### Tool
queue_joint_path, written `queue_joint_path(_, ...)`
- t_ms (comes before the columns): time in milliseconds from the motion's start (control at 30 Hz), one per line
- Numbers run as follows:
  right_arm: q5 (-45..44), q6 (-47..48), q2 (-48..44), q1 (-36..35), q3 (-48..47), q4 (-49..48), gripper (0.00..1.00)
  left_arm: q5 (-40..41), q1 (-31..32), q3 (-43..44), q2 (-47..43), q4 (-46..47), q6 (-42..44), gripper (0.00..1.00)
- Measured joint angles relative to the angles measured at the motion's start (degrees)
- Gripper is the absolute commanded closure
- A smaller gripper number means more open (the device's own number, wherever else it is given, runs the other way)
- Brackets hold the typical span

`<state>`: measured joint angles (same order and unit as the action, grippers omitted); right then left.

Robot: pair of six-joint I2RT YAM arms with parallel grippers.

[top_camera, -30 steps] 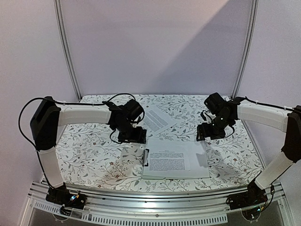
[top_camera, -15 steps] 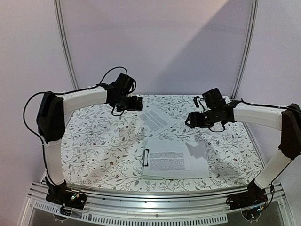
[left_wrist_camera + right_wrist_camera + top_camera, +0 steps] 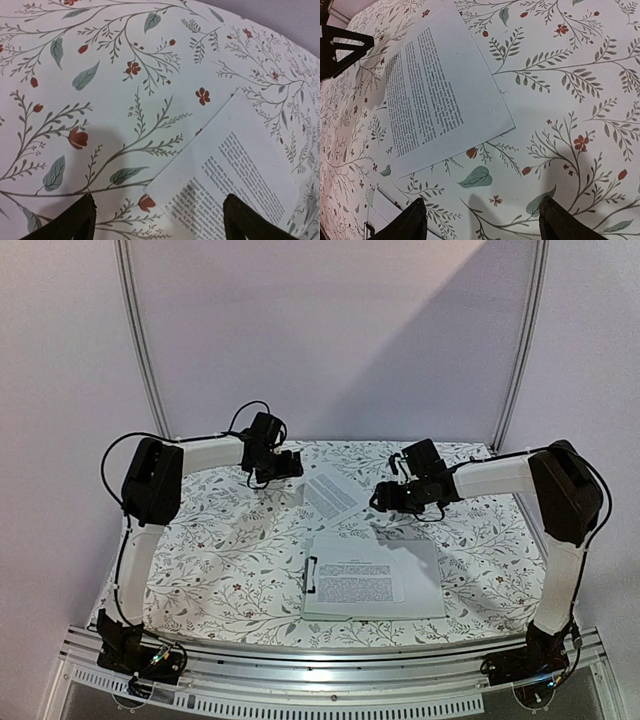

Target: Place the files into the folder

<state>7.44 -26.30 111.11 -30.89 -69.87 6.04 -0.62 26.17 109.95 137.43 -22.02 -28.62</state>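
The loose printed sheet lies flat on the floral tablecloth — thin, limp, likely slippery — so a free corner seems the best hold. The left gripper and right gripper hover open, empty.

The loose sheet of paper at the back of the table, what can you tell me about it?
The loose sheet is thin white paper, printed side up, with blocks of small black text. It lies askew on the floral tablecloth, apart from the folder. Only the cloth touches it.
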Motion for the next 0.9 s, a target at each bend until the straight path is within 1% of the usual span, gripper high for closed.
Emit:
queue_joint_path(67,0.0,-0.5,2.6,0.1,-2.6,-0.3,0.24,0.0,-0.3,3.5,2.6,-0.3,-0.4,0.14)
queue_joint_path(133,0.0,-0.8,4.6,0.2,-4.9,-0.6,0.24,-0.5,-0.4,4.9,4.2,-0.4,-1.1,0.17)
queue_joint_path(333,0.4,-2.0,9.4,0.2,-8.7,-1.9,0.24,-5.7,-1.2,6.1,6.3,0.7,-2.5,0.24)
queue_joint_path(433,1.1,-2.9,11.9,0.3,-9.6,-2.3,0.24,-8.5,-1.6,6.0,6.6,1.7,-2.9,0.3)
queue_joint_path(633,3.7,-4.3,15.5,0.5,-13.0,-5.7,0.25,-16.8,-1.8,5.3,6.8,3.0,-3.4,0.4)
queue_joint_path(767,5.2,-5.0,16.5,0.7,-13.2,-8.0,0.25,-22.4,-1.8,3.6,6.6,4.6,-4.3,0.41)
queue_joint_path(900,6.2,-5.6,16.7,0.7,-12.8,-9.9,0.25,-26.8,-1.8,-4.7,2.7,9.5,-7.0,0.46)
